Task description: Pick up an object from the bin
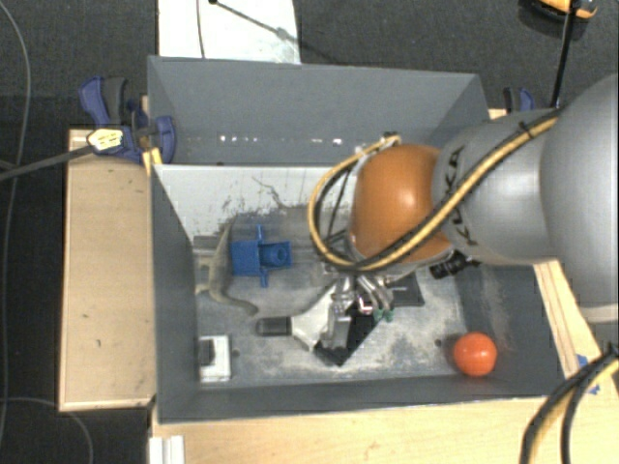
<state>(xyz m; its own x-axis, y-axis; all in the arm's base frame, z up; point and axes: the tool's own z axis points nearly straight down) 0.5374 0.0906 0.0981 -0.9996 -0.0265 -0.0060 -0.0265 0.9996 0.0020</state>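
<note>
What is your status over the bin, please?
Gripper low at centre of bin, over white scrap beside small dark block. Grasp not confirmed. Blue piece and orange ball lie clear.

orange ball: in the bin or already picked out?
In. The orange ball lies on the floor of the bin, at the view's lower right corner, apart from the gripper.

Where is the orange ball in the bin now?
In the camera view, the orange ball lies in the lower right corner of the bin, to the right of the gripper and apart from it.
</note>
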